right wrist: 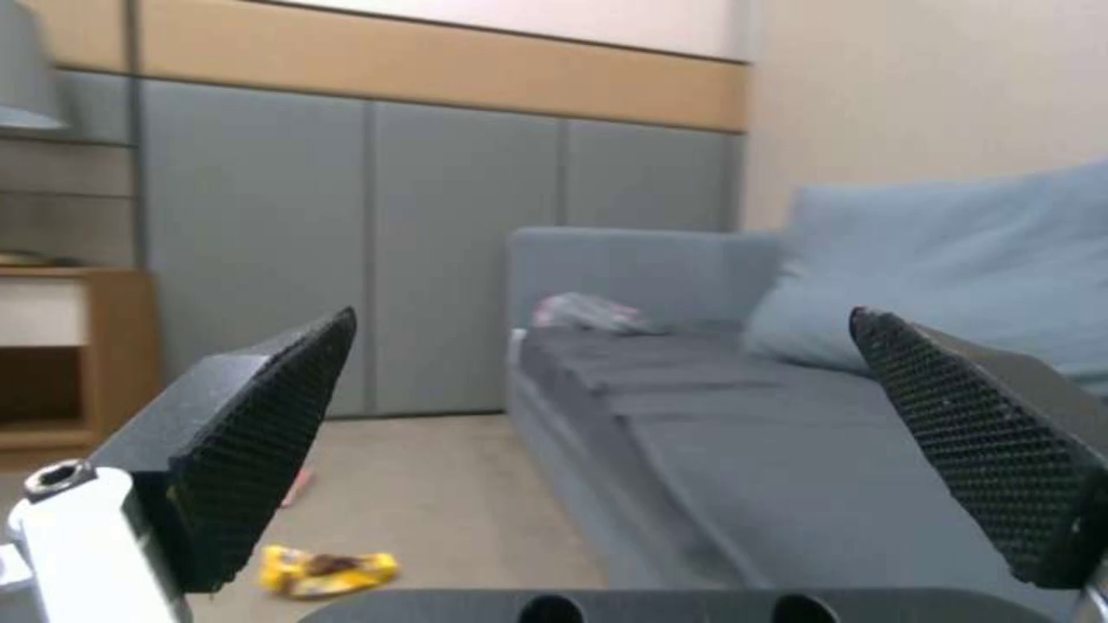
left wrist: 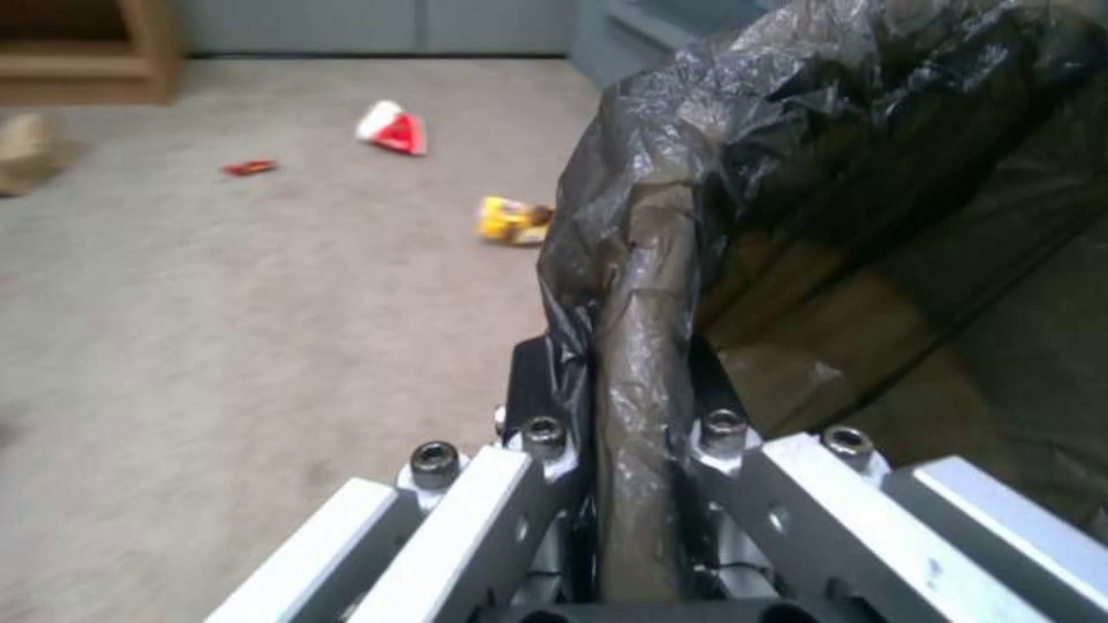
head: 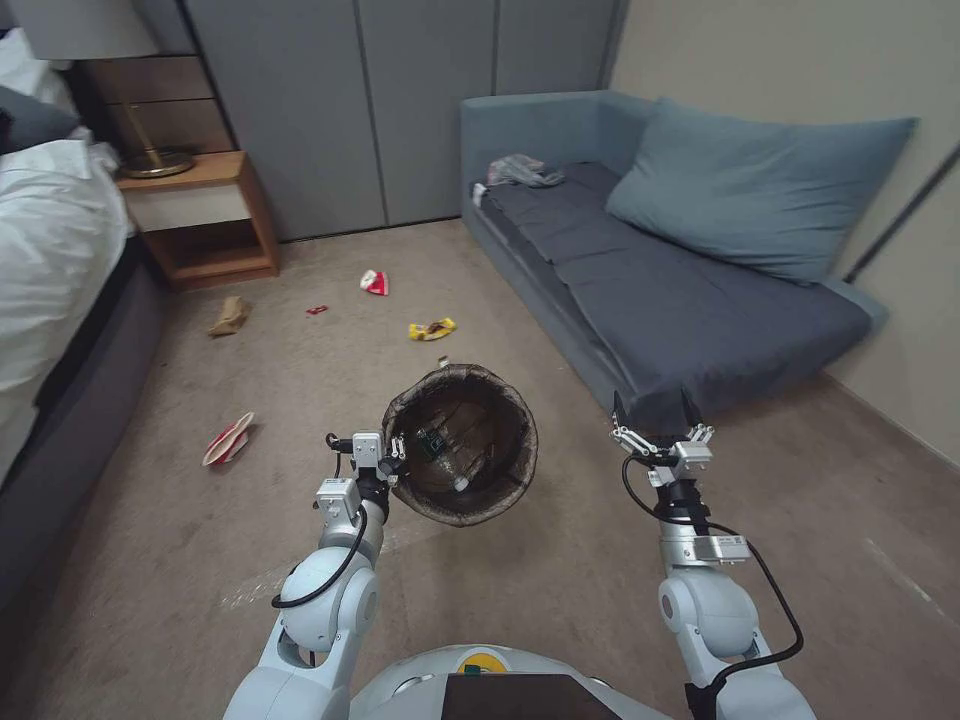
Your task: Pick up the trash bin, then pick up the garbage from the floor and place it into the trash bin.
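Note:
The trash bin [head: 465, 373], lined with a dark bag, hangs tilted above the floor [head: 300, 380] with its mouth facing me. My left gripper [head: 395, 455] is shut on its rim [left wrist: 647, 260], fingers [left wrist: 537, 389] on either side. A small green bottle [head: 432, 443] lies inside. Garbage is scattered beyond it: a yellow wrapper [head: 432, 329] [left wrist: 514, 221] [right wrist: 327, 569], a red-and-white wrapper [head: 375, 282] [left wrist: 393, 130], a small red scrap [head: 317, 310], a crumpled brown paper bag [head: 229, 316], and another red-and-white wrapper [head: 229, 438] to the left. My right gripper [head: 655, 410] [right wrist: 601, 389] is open and holds nothing, in front of the sofa.
A grey-blue sofa [head: 680, 300] with a big cushion [head: 750, 185] fills the right side; a crumpled plastic bag lies at its far end. A bed [head: 50, 260] runs along the left, a wooden nightstand [head: 205, 215] beyond it, grey wardrobe doors [head: 400, 100] behind.

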Motion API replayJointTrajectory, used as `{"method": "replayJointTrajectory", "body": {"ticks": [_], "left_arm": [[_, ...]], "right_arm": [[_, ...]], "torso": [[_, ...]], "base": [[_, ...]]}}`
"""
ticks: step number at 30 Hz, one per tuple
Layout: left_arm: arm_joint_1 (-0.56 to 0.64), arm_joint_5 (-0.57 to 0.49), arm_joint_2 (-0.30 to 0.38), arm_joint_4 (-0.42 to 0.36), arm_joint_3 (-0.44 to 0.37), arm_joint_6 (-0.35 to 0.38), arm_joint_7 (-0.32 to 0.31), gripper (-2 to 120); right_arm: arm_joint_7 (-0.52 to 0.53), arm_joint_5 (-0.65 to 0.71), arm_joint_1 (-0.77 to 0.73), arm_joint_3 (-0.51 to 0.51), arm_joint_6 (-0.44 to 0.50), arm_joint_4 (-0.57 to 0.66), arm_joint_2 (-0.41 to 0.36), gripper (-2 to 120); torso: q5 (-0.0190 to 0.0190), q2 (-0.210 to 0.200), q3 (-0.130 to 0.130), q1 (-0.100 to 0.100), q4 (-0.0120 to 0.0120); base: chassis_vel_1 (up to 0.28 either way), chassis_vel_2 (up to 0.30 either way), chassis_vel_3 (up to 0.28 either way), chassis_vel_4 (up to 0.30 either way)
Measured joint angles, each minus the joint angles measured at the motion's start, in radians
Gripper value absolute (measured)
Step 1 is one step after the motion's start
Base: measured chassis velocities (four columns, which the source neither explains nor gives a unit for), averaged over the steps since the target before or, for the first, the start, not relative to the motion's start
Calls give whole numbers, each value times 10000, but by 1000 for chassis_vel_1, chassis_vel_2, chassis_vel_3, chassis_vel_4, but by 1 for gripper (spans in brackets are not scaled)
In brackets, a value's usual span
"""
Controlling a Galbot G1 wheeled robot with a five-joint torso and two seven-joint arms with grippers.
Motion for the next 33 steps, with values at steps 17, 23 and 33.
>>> {"method": "replayJointTrajectory", "body": {"ticks": [17, 23, 33], "left_arm": [[62, 87, -27, 5, -56, -325, 87, 3], [51, 127, -32, 28, -64, -367, 89, 3], [20, 82, -21, 26, -148, -384, 50, 3]], "right_arm": [[-63, -24, -1, 19, 36, -24, 29, 100], [-71, -35, -6, 27, 40, -24, 29, 100], [-83, -113, 52, 57, 53, -94, 45, 100]], "torso": [[0, 0, 0, 0, 1], [0, 0, 0, 0, 0], [0, 0, 0, 0, -1]], "base": [[121, 120, 125, 127], [50, 65, 45, 49], [0, 0, 0, 0]]}}
